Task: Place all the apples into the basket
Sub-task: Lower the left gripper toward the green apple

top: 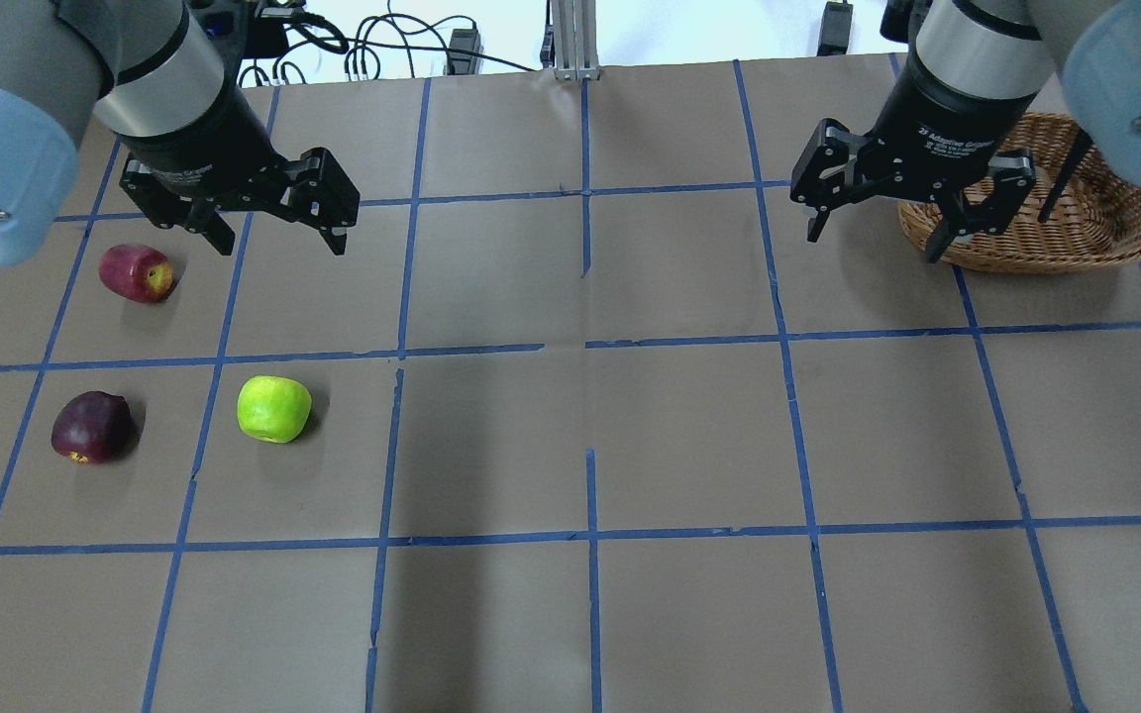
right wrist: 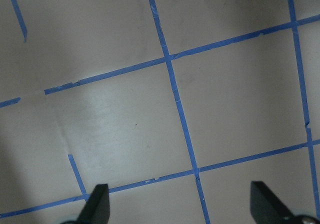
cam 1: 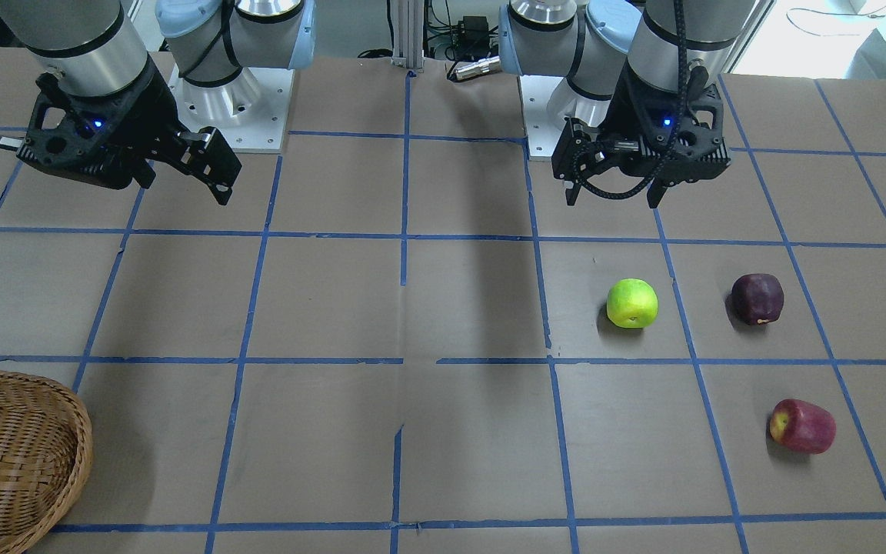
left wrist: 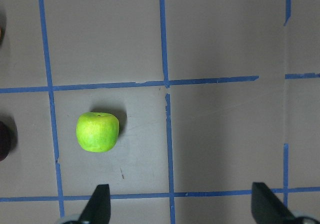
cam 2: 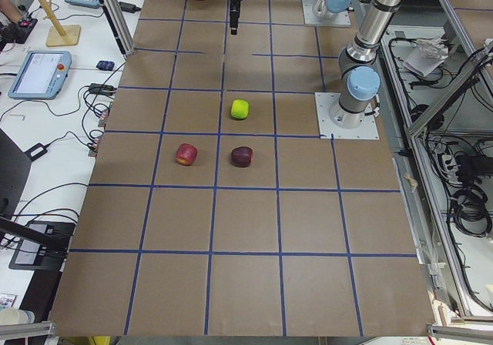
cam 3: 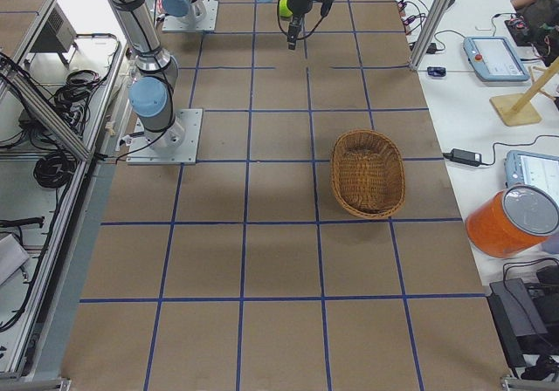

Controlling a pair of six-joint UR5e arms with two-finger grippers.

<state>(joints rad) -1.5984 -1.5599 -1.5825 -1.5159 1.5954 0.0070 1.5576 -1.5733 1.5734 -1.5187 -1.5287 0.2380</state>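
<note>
Green apple (top: 274, 408) lies on the tabletop (top: 689, 436) below the left hand (top: 280, 241), out past the fingertips and off toward one finger rather than between them. That hand hangs clear above it, fingers spread wide, holding nothing. Maroon apple (top: 92, 427) sits near the green one, farther toward the tabletop's left end. The red apple (top: 137, 272), with a yellow patch at one end, lies on its side beyond them, away from the robot. All three lie apart, smooth and glossy. Right hand (top: 875, 243) is likewise spread and empty, hanging over bare tabletop. The basket (top: 1066, 259) rests at the far right of the tabletop, well apart from the apples, which all lie outside it. It is oval tan wicker with a thick braided rim. Brown paper covers the tabletop, ruled into squares by blue tape (top: 689, 340). White print on the right hand's black body starts "2F Adaptive"; the rest I cannot make out.
</note>
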